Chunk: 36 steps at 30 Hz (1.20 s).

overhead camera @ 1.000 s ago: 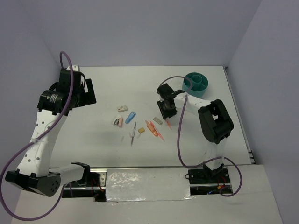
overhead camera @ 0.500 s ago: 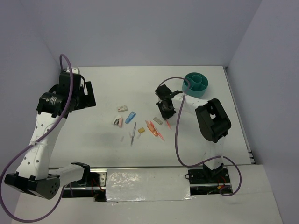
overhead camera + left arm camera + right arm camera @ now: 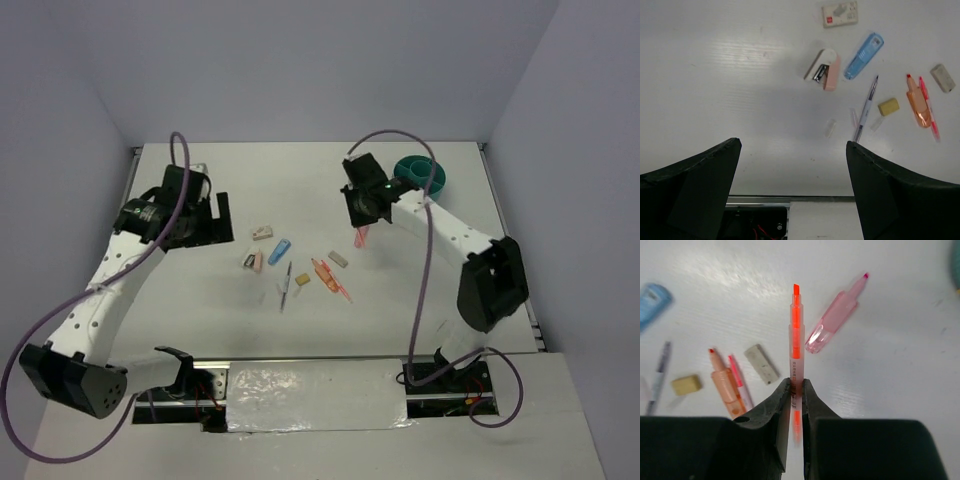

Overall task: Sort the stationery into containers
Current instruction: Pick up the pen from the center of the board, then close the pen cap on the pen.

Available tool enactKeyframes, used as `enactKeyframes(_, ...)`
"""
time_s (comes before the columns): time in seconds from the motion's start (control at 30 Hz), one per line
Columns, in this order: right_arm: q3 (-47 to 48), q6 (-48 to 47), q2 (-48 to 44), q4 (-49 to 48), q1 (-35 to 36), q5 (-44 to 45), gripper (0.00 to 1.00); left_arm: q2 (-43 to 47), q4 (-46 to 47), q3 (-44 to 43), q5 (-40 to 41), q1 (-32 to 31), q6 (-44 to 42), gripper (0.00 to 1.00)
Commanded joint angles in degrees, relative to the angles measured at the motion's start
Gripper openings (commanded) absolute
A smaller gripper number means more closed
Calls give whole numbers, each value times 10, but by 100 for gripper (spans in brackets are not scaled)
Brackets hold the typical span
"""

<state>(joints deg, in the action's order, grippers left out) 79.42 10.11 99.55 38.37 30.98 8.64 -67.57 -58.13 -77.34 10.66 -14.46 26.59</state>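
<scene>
**Container.** One round teal plastic organiser cup [image 3: 437, 190] stands on the white desk [image 3: 300, 170] at the far right. Its inner partitions are visible from above. Whether the compartments hold anything cannot be determined from these views.

**Right claw** [image 3: 795, 382]. The jaws are closed almost fully and clamp a slim orange chisel-tip highlighter [image 3: 795, 335] by its lower barrel. The highlighter projects straight out between the fingers, tip pointing away from the claw. In the overhead view the claw is positioned just left of the cup, beside it and not over its opening.

**Left claw** [image 3: 791, 150]. The jaws are spread fully apart and grip nothing. The claw is on the left side of the desk, well apart from the cup.

**Stationery on the desk**, all outside the cup:
- translucent pink marker [image 3: 835, 322], lying nearest the held highlighter
- labelled tan eraser [image 3: 840, 13]
- blue oblong block [image 3: 863, 49]
- pink-and-white block [image 3: 823, 70]
- thin dark pen [image 3: 866, 107]
- small yellow eraser [image 3: 888, 106]
- stubby orange highlighter [image 3: 918, 100], with a thin pink pen [image 3: 930, 112] alongside it
- grey eraser [image 3: 943, 77]
</scene>
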Motion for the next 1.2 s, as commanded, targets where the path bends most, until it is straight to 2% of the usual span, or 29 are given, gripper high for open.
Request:
enactKeyframes(0.0, 38, 25, -102, 49, 0, 26, 0, -37, 38, 28, -22, -57, 40, 99)
enactKeyframes(0.07, 33, 32, -130, 63, 2, 22, 0, -54, 37, 51, 1, -84, 78, 98)
enactKeyframes(0.27, -36, 53, -254, 66, 3, -41, 0, -107, 91, 130, 39, -172, 159, 83)
enactKeyframes(0.3, -50, 54, -277, 68, 4, -50, 0, -124, 99, 138, 38, -184, 166, 72)
enactKeyframes(0.37, -64, 60, -303, 75, 5, -65, 0, -145, 128, 164, 24, -194, 174, 68)
enactKeyframes(0.47, -76, 62, -325, 75, 7, -77, 0, -171, 160, 199, 3, -199, 169, 68)
enactKeyframes(0.5, -82, 62, -335, 72, 7, -79, 0, -178, 179, 206, 0, -200, 163, 61)
enactKeyframes(0.53, -83, 62, -339, 72, 6, -83, 0, -184, 185, 216, -4, -201, 160, 60)
enactKeyframes(0.93, -78, 57, -357, 80, 7, -108, 0, -250, 246, 243, -5, -202, 132, 59)
enactKeyframes(1.17, -72, 55, -359, 82, 7, -111, 0, -259, 242, 248, -4, -202, 137, 46)
